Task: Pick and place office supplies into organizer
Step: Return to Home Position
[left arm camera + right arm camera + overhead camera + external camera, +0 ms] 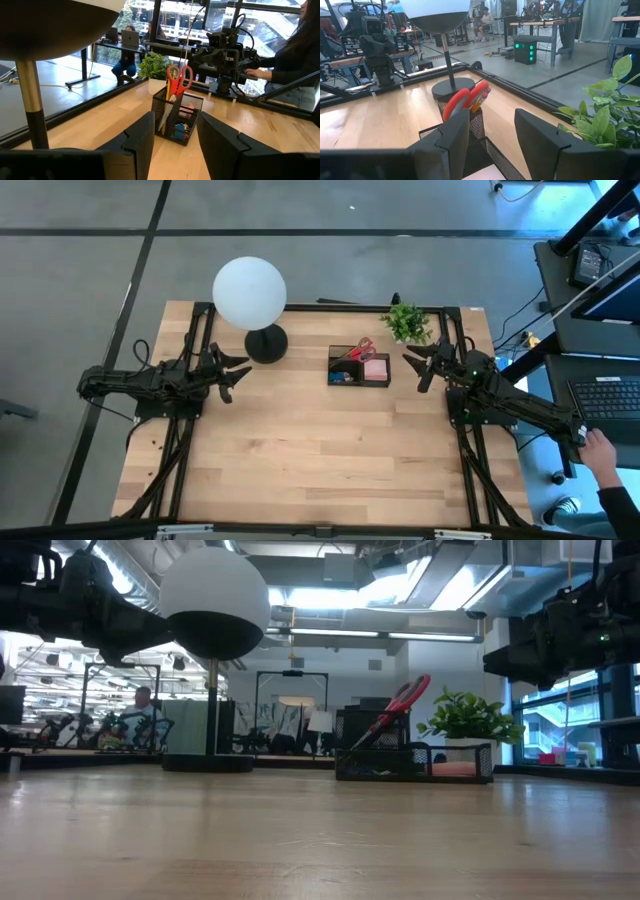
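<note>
Since nothing loose shows on the desk [320, 465] in the high view, the sorting looks finished, or all but.

The organizer [359, 384] stands toward the far side of the desk, between the lamp [249, 292] and the plant [406, 323], nearer the plant. Red scissors [355, 351] lean in it, handles up, at the end nearer the lamp. The pink pad [377, 370] lies flat in the compartment on the right arm's side. Low behind the mesh sits a blue thing [180, 131], probably the eraser. Pens, pencils and clips cannot be told one by one. An orange tip [479, 104] beside the scissor handles may be a pencil, but that is a guess.

The left arm [150, 380] lies along the left edge of the desk. The left jaws are apart and hold nothing, pointing across past the lamp's base and well apart from the organizer. The right arm [510, 405] lies at the right edge. The right jaws are also apart and bare, near the organizer's end and the plant but touching neither.

Judging by this, no pick is left. What remains is only for both arms to settle into their rest pose, clear of the plant and lamp.
</note>
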